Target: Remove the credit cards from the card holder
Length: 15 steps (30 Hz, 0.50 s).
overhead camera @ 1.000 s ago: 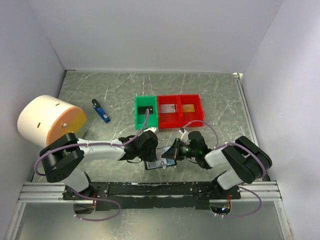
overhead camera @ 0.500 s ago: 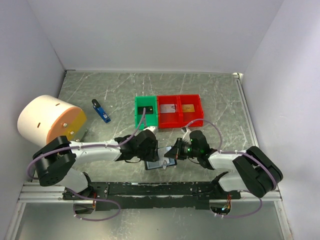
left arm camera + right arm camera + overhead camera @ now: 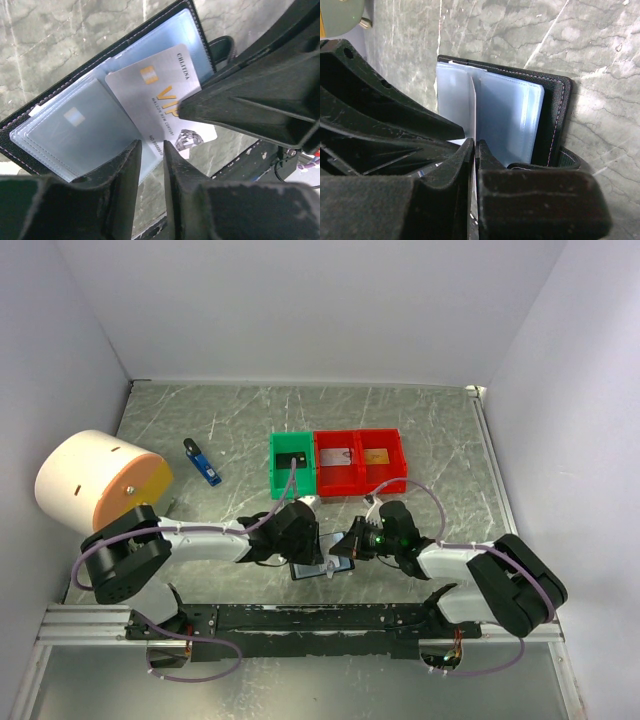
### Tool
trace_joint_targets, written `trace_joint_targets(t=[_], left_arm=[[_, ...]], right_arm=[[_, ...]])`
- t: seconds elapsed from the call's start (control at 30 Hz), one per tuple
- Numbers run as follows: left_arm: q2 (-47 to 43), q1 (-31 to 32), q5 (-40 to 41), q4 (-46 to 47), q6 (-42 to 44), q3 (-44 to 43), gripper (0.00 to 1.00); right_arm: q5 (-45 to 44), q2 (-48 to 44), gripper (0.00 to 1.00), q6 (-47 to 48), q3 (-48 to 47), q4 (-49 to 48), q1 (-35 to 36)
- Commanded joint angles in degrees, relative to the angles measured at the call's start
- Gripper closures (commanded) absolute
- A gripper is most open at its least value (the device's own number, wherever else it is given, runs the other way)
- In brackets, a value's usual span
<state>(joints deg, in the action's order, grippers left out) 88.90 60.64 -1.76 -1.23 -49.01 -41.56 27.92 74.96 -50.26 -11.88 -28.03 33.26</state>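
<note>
The black card holder (image 3: 150, 26) lies open near the table's front edge (image 3: 308, 570), its pale blue-clear sleeves (image 3: 75, 130) fanned out. A silvery-white credit card (image 3: 150, 95) marked VIP sticks halfway out of a sleeve toward the right. My right gripper (image 3: 475, 142) is shut on this card's outer end, and its black fingers (image 3: 250, 105) cover that end. My left gripper (image 3: 150, 145) hovers at the sleeves' near edge, its jaws a narrow gap apart with that edge between them. In the top view the left gripper (image 3: 298, 545) and right gripper (image 3: 345, 548) meet over the holder.
Behind the arms stand a green bin (image 3: 274, 465) holding a black card and two red bins (image 3: 357, 462) holding a grey card and an orange-gold card. A blue and black stick (image 3: 203, 464) lies at the left. A big white and orange cylinder (image 3: 95, 485) sits at the far left.
The left jaws have come apart from a tighter position. The right arm's elbow has swung out to the right while its gripper stayed shut at the holder.
</note>
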Motion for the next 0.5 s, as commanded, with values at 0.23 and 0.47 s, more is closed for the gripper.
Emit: trace_joint_targets(t=[0.23,0.47], left_arm=[[1.0,0.3,2.6,-0.4,-0.6,1.2,0.71],[1.2,0.3,2.6,-0.6,-0.3,1.0,0.73]], right_arm=[[1.6,3.3,0.87,-0.6,0.7,-4.0,-0.5],[2.6,5.5,0.82,-1.6,0.9,-7.0,-0.5]])
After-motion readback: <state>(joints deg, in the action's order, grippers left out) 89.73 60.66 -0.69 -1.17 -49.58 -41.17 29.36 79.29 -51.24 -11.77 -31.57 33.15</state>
